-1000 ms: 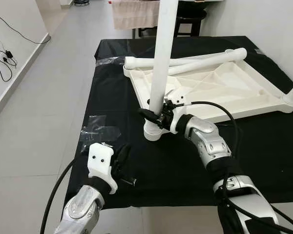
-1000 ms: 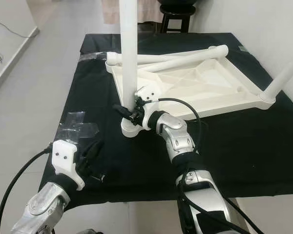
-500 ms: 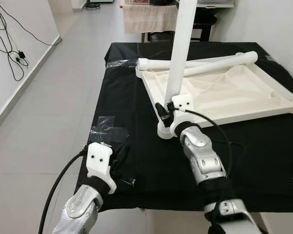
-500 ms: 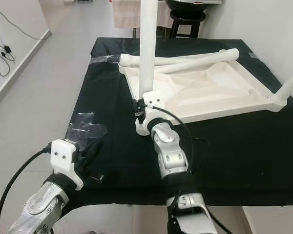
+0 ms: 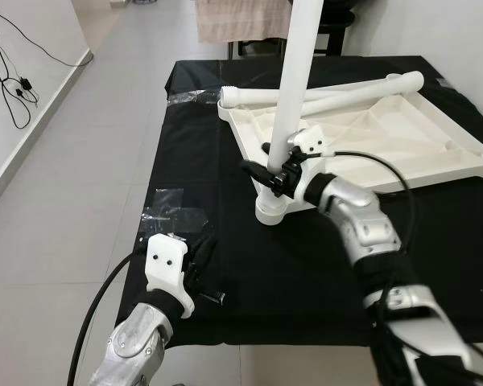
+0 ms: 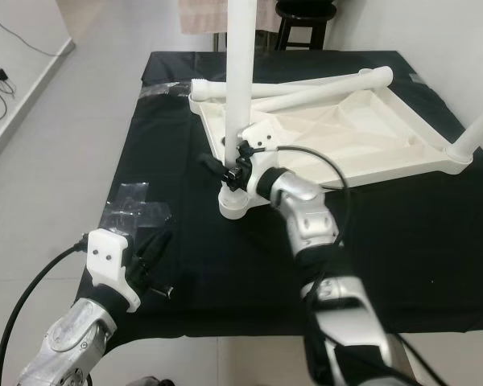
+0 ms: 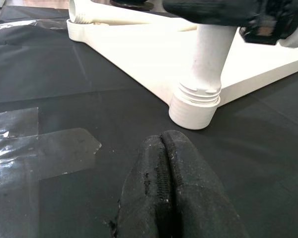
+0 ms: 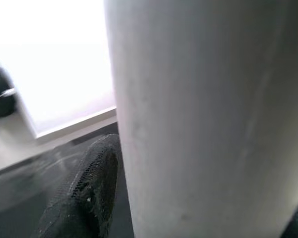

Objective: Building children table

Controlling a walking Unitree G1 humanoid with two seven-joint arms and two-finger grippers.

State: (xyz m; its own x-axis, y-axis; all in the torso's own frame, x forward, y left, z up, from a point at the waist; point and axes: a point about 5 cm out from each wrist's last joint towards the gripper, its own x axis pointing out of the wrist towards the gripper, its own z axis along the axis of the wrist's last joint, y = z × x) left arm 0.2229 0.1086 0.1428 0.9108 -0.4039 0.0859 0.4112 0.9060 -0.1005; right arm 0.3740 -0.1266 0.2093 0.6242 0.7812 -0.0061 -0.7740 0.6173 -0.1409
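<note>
Table top (image 5: 370, 141), white and upside down, lies on the black-covered bench (image 5: 225, 233), one leg (image 5: 294, 88) standing upright in its near corner. The right arm reaches forward, its gripper (image 5: 275, 173) clenched around that leg low down. The left gripper (image 7: 171, 193), fingers pressed together, hovers near the bench's front edge beside tape (image 5: 171, 215).

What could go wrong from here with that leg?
1. The right gripper grips the upright leg low, near its socket; thread still shows there, so the tall leg may tip or cross-thread.
2. The tabletop lies loose on the black cloth, unheld; turning the leg could spin it.
3. The left gripper is shut and away, giving no bracing.
</note>
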